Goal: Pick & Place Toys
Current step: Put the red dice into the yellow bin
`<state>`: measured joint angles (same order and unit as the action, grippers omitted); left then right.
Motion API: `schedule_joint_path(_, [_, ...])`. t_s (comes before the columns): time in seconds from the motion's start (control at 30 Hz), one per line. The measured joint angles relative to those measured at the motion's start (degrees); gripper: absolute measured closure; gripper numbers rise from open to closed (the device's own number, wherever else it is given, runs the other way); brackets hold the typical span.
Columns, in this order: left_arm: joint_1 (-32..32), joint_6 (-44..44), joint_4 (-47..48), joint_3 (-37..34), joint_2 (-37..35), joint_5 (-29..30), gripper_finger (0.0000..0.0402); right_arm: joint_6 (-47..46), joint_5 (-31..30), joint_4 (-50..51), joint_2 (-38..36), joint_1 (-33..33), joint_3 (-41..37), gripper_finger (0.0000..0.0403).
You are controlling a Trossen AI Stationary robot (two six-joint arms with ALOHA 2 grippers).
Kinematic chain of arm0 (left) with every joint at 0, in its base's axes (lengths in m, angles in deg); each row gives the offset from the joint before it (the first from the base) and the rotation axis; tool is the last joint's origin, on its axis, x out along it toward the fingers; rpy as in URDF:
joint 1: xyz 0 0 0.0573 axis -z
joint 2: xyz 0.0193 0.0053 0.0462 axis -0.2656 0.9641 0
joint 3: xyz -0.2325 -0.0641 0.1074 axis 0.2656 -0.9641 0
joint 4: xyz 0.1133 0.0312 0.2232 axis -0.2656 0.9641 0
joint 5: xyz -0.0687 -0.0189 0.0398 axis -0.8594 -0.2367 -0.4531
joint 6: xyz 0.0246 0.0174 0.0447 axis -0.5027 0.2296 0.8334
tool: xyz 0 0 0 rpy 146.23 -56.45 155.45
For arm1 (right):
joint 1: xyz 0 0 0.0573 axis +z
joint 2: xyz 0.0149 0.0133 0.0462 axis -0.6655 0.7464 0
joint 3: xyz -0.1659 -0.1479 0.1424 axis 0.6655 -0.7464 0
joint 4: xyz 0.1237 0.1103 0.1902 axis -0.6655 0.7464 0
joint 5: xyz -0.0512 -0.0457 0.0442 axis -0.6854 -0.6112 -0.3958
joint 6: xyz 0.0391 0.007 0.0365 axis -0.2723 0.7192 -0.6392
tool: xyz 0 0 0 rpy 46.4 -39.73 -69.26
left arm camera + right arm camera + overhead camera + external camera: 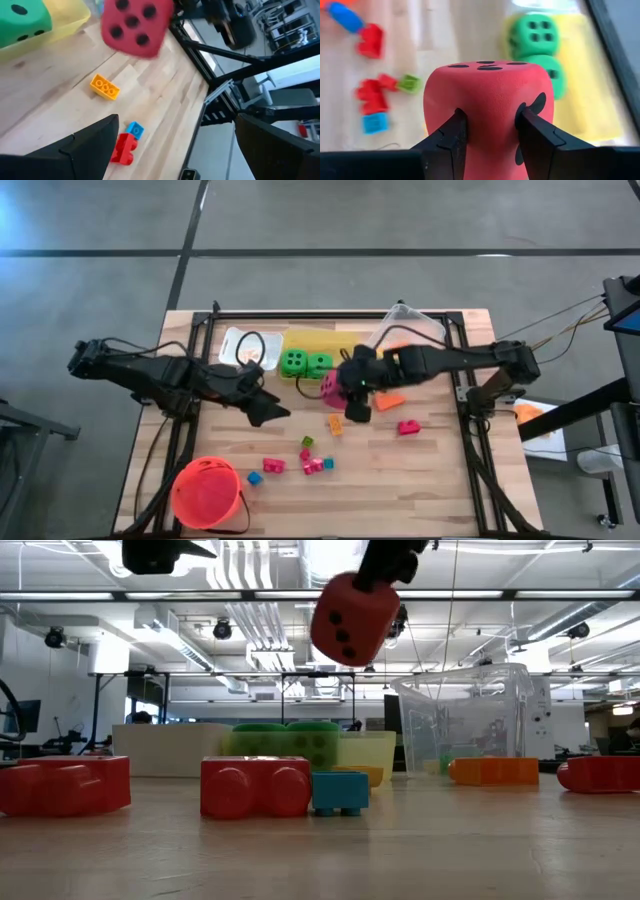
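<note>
two dice [305, 363] in bin [340, 340], blocks [312, 464] scattered on table [420, 480]

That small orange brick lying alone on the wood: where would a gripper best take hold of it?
Likely across the orange brick's two long flat sides, coming straight down from above. It lies flat, studs up, clear of its neighbours, and its narrow width should suit the left gripper's open fingers.

My 2 arms are dark, jointed, matte black all over. My right tool [490, 145] has 2 broad, flat, angular black fingers [447, 145]; my left tool [172, 145] has the same wedge-shaped black pair.
</note>
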<state>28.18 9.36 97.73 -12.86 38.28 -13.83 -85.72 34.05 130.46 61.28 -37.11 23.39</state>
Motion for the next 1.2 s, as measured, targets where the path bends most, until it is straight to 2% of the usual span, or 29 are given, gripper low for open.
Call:
schedule_joint_path(0.37, [0.0,1.0,5.7,0.0,-1.6,0.2,0.0019,8.5,-3.5,-0.6,0.9,-7.6,0.3,0.0282])
schedule_joint_path(0.57, [0.0,1.6,11.1,0.0,-3.4,0.8,0.0019,14.1,-6.6,1.0,6.0,-9.9,3.1,0.0284])
schedule_joint_path(0.7, [0.0,2.2,13.4,-0.1,-4.3,1.8,0.0019,14.6,-8.5,4.3,10.5,-10.7,6.9,0.0288])
schedule_joint_path(0.8, [0.0,2.5,14.2,-0.1,-5.0,2.5,0.0019,14.5,-13.3,5.1,12.6,-10.7,9.1,0.0288])
schedule_joint_path(1.07, [0.0,3.0,14.6,-0.1,-6.1,2.6,0.0019,14.3,-14.4,7.6,16.0,-10.6,9.2,0.0292])
schedule_joint_path(1.2, [0.0,3.0,14.6,-0.1,-6.3,3.0,0.0018,12.8,-19.6,10.8,17.7,-10.5,9.2,0.0298])
